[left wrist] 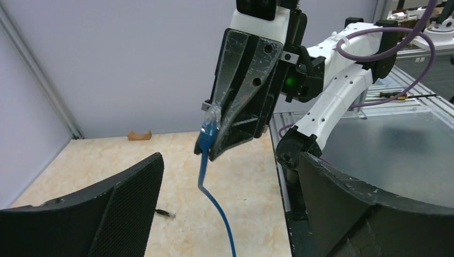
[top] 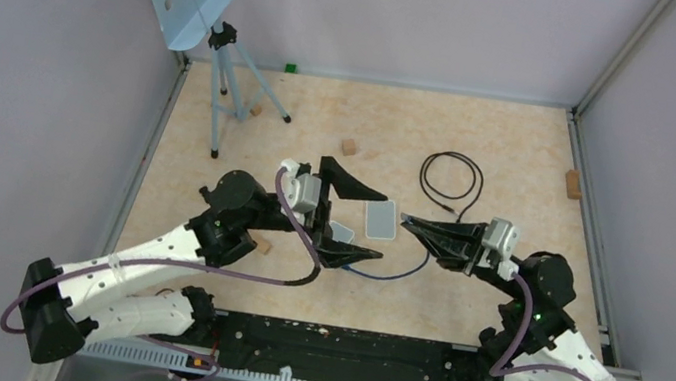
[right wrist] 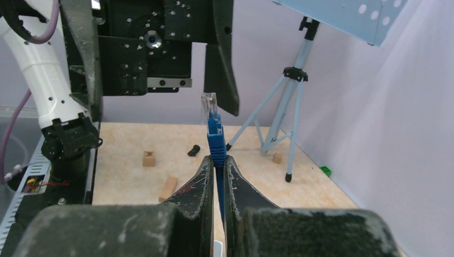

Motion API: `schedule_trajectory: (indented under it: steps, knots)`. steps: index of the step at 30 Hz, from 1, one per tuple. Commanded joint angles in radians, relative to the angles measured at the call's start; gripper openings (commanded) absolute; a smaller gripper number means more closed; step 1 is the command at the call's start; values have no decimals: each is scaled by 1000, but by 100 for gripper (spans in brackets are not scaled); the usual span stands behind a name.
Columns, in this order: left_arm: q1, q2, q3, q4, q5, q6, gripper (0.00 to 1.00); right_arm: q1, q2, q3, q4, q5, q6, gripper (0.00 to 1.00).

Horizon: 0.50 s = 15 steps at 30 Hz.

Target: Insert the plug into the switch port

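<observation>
Plug [right wrist: 209,110], pinched by right gripper [right wrist: 217,163], is clear in wrist views; only top view shows switch [top: 379,220]; left gripper [right wrist: 165,110] gapes.

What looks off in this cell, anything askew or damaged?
Nothing looks damaged. The RJ45 plug stands straight out past the shut right gripper. One oddity: the blue cable bends sharply just below the grip. Loose wooden blocks lie scattered on the table.
</observation>
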Motion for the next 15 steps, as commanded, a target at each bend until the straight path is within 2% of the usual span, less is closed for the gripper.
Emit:
schedule_trajectory:
  steps: [1,10,15]
  knots:
    - [-27,34,46,62,-71,64,98,39,6,49,0,-27,-44,0]
    - [-34,85,135,-67,58,155,80,41,33,51,6,-178,-18,0]
    - [-39,89,140,-81,101,178,66,42,55,49,12,-200,-1,0]
